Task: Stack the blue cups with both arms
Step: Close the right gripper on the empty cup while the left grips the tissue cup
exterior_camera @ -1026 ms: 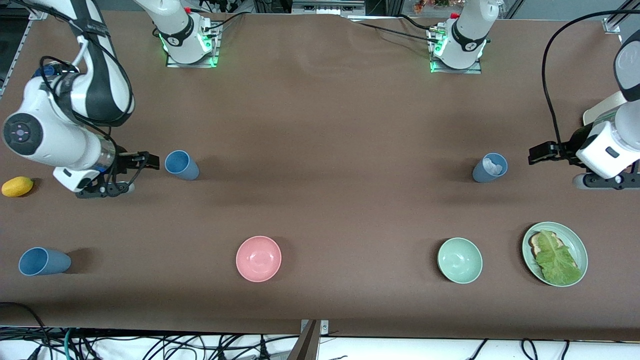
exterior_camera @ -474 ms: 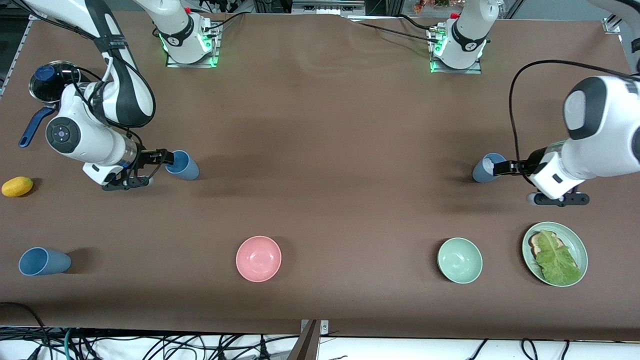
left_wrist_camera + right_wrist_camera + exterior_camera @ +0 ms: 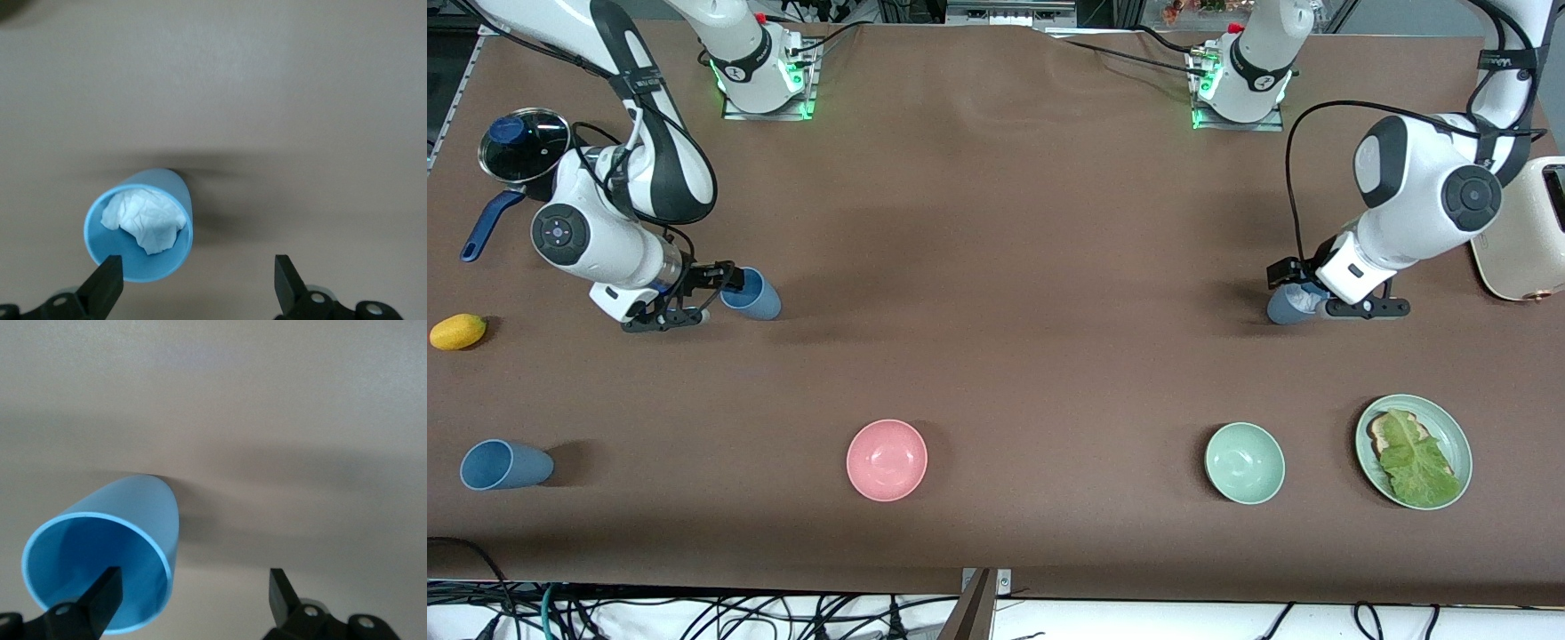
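Three blue cups stand on the brown table. One blue cup (image 3: pixel 754 296) is at the right arm's end, and my right gripper (image 3: pixel 713 292) is open beside its rim. In the right wrist view that cup (image 3: pixel 110 553) is empty and one fingertip (image 3: pixel 107 587) overlaps its mouth. A greyer-blue cup (image 3: pixel 1282 308) with crumpled white paper inside (image 3: pixel 143 220) is at the left arm's end. My left gripper (image 3: pixel 1294 289) is open just over it, one fingertip (image 3: pixel 109 279) at its rim. A third blue cup (image 3: pixel 505 465) stands nearer the front camera, untouched.
A pink bowl (image 3: pixel 887 460), a pale green bowl (image 3: pixel 1245 463) and a green plate (image 3: pixel 1456 444) with bread and lettuce sit nearer the front camera. A yellow fruit (image 3: pixel 458 331) and a lidded pan (image 3: pixel 523 142) are at the right arm's end. A cream toaster (image 3: pixel 1525 231) is at the left arm's end.
Both arms have swung in toward their cups. The right gripper closed the gap to its cup's rim. The left gripper moved from beside the greyer-blue cup to over it.
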You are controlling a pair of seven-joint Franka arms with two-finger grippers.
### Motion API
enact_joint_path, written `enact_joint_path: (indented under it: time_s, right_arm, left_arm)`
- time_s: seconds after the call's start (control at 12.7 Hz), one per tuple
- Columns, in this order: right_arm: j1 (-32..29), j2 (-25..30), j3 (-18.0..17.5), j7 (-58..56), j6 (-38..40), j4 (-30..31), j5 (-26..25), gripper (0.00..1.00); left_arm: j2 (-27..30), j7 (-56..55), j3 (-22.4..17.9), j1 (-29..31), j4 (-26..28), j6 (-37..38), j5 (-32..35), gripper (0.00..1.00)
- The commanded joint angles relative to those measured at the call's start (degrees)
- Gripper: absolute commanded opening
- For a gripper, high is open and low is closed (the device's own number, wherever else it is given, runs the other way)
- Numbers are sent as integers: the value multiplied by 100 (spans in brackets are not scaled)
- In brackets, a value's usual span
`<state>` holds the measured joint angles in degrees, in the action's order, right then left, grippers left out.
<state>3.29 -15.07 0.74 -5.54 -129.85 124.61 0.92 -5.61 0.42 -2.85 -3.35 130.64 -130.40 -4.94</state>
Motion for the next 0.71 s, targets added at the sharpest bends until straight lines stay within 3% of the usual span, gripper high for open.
enact_joint_path:
  time_s: [0.0,0.16,0.39,0.47,0.63]
  right_arm:
    - [-4,22,-12,-17,-303,213,58,90]
    - [5,22,-21,-17,-304,213,67,80]
    - [-4,4,-21,-8,-295,213,84,57]
    - [5,4,-30,-8,-295,213,84,51]
    - [-4,4,-30,-8,-286,213,93,41]
  left_arm:
    - [9,29,39,-7,278,-346,-60,100]
    - [-272,29,48,-34,242,-617,-60,100]
    - [-405,37,48,-25,216,-645,-60,97]
    - [-440,46,48,-25,216,-645,-60,81]
    - [-502,99,48,-16,199,-636,-60,34]
